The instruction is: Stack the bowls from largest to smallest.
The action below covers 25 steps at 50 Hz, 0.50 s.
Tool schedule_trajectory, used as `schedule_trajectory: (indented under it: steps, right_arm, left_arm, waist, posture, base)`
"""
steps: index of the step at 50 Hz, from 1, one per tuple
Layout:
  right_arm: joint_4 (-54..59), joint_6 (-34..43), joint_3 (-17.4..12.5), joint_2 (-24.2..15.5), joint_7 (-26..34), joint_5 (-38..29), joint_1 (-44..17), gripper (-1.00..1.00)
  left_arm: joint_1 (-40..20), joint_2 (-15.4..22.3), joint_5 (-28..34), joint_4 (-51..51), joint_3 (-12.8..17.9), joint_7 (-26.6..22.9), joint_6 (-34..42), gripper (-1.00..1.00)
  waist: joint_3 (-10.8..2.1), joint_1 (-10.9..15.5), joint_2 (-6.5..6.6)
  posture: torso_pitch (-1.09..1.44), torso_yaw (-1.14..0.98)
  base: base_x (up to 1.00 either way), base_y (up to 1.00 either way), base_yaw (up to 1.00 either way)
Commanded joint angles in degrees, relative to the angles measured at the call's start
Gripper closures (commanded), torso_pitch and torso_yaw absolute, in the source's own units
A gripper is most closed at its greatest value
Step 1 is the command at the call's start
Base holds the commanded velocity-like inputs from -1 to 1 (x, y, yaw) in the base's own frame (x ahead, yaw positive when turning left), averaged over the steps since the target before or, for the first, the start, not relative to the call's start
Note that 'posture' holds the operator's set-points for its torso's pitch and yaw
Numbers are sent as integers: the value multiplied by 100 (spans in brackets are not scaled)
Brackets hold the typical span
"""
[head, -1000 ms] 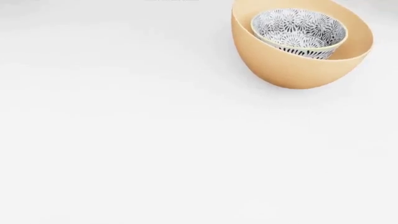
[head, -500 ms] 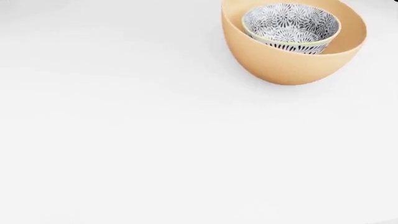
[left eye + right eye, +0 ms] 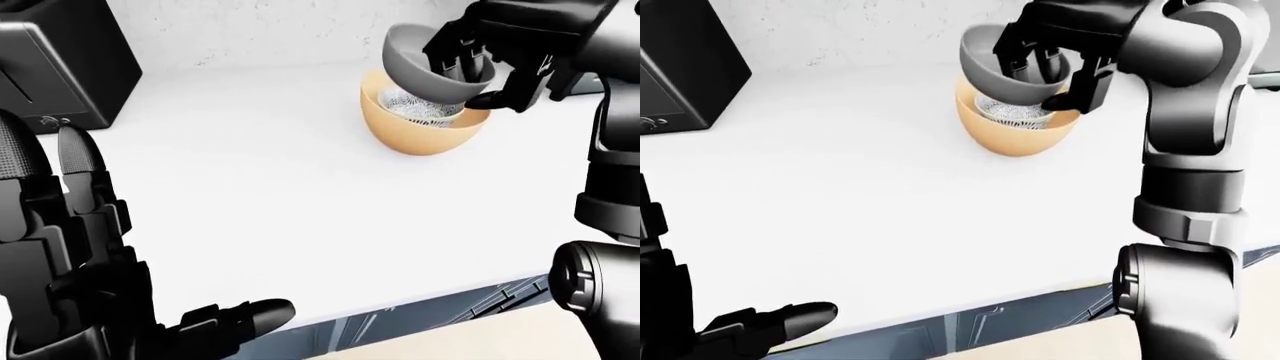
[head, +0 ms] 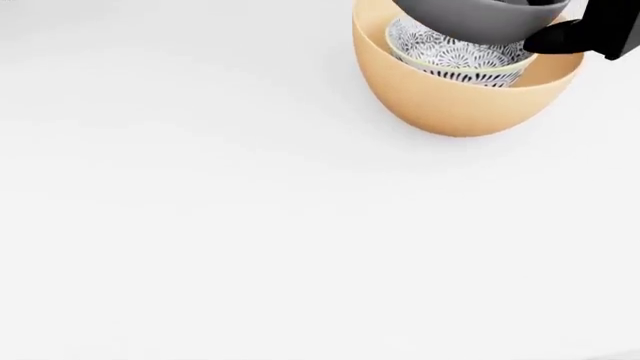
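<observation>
A simulated kitchen scene. A broad white tabletop (image 3: pixel 250 187) meets a pale speckled wall (image 3: pixel 260 30) at the top of the left-eye view, with a black toaster-like appliance (image 3: pixel 60 64) standing at top left. Nested bowls (image 3: pixel 425 120) on the tabletop and grey cabinet fronts (image 3: pixel 1020 319) beneath its near edge complete the domestic setting.
</observation>
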Motion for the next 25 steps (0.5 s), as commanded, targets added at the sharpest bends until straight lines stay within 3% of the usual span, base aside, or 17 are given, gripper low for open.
schedule_trajectory:
  steps: [1, 12, 25]
  right_arm:
    - [-165, -16, -167, -99, -139, 53, -234, 100]
    - [75, -662, -94, -188, -427, -494, -220, 100]
    - [126, -916, -109, -44, -301, -737, -89, 100]
  left_arm:
    - [-29, -12, -35, -187, -40, 19, -112, -100]
    - [-32, -13, -29, -187, -35, 13, -122, -100]
    - [-38, -24, -6, -187, -62, 1, -104, -100]
  waist:
    - [-138, -2, -25]
    - [-141, -8, -27]
    - [-153, -17, -31]
  posture:
    - [0, 0]
    - [0, 0]
    - [0, 0]
  base:
    - [0, 0, 0]
    - [0, 0, 0]
    - [0, 0, 0]
